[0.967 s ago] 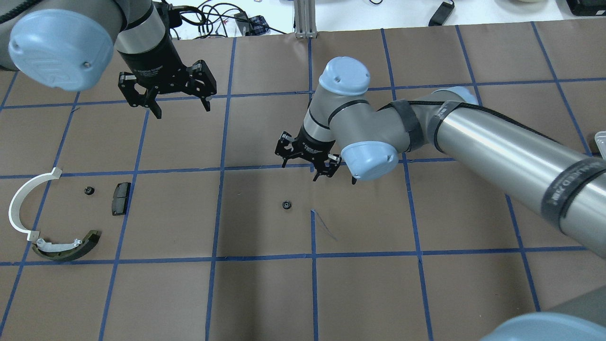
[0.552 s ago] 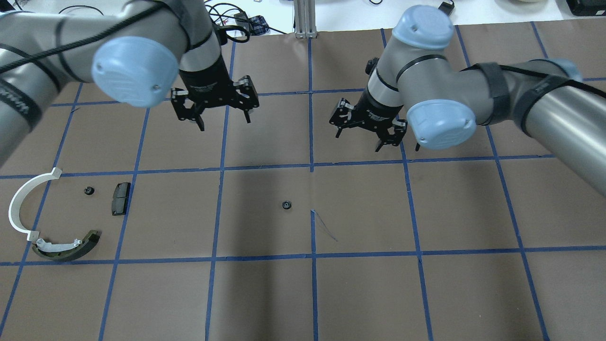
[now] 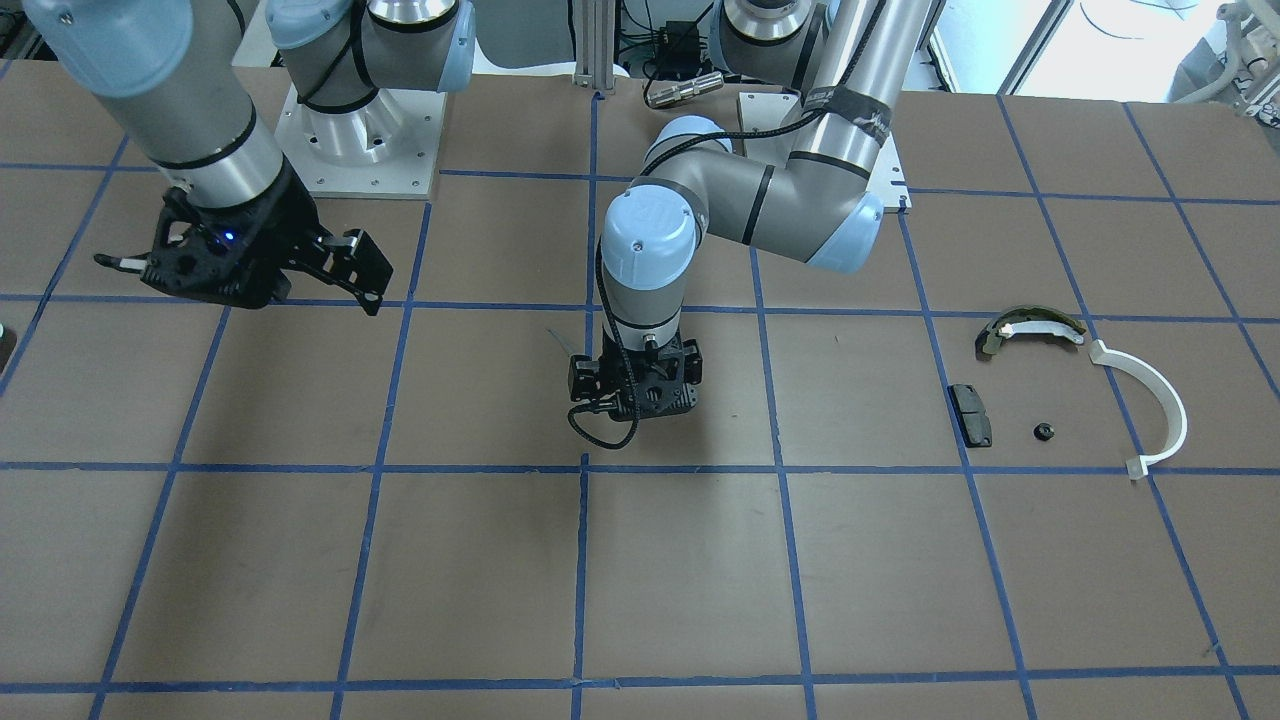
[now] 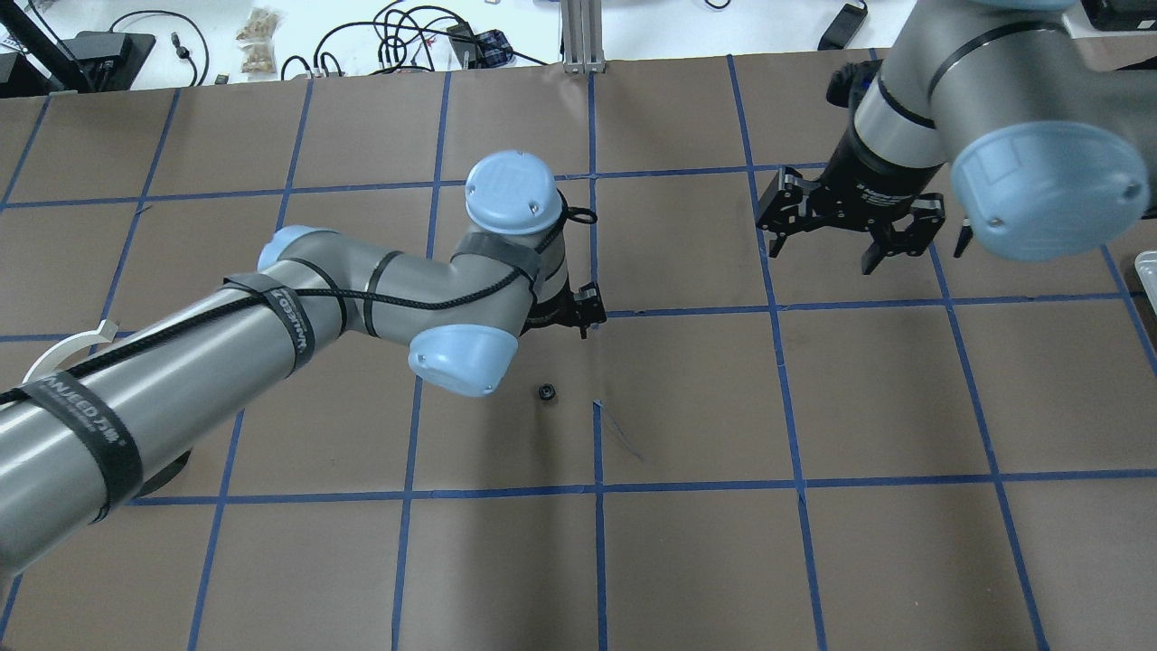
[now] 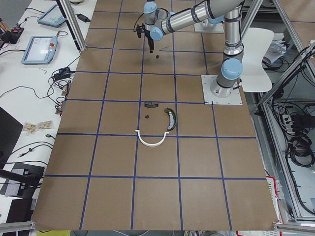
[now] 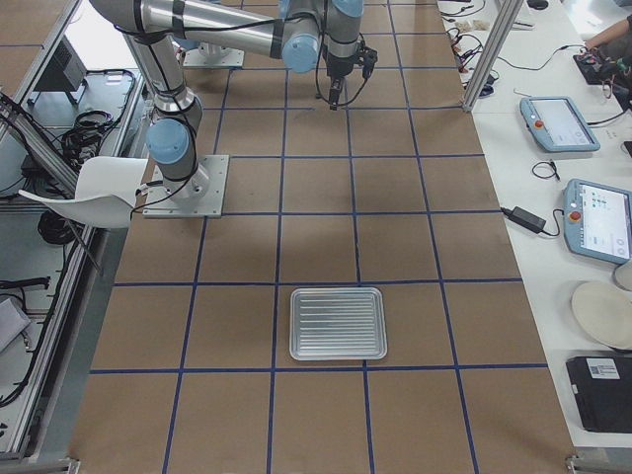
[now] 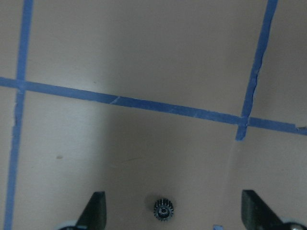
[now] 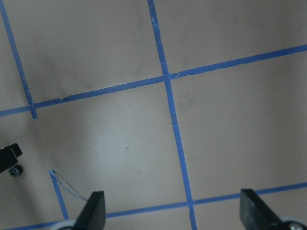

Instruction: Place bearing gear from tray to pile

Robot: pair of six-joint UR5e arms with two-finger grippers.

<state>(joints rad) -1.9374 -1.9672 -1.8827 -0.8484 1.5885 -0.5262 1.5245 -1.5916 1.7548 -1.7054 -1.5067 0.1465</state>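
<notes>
A small black bearing gear (image 4: 547, 391) lies on the brown table, away from the tray. In the left wrist view the gear (image 7: 163, 210) sits on the paper between my open left gripper (image 7: 172, 218) fingers. The left gripper (image 3: 632, 400) points straight down over the table's middle and hides the gear in the front view. My right gripper (image 4: 854, 231) is open and empty, raised at the back right. The pile lies at the far left: a white arc (image 3: 1160, 400), an olive brake shoe (image 3: 1030, 328), a black pad (image 3: 970, 413) and another small gear (image 3: 1043, 432).
The metal tray (image 6: 338, 323) stands at the robot's right end of the table and holds nothing; only its edge (image 4: 1146, 271) shows overhead. My left arm (image 4: 271, 344) covers most of the pile in the overhead view. Blue tape lines grid the brown paper.
My left arm has swung from the back left to the table's middle, over the gear. My right arm has pulled back from the middle to the back right. The gear has not moved.
</notes>
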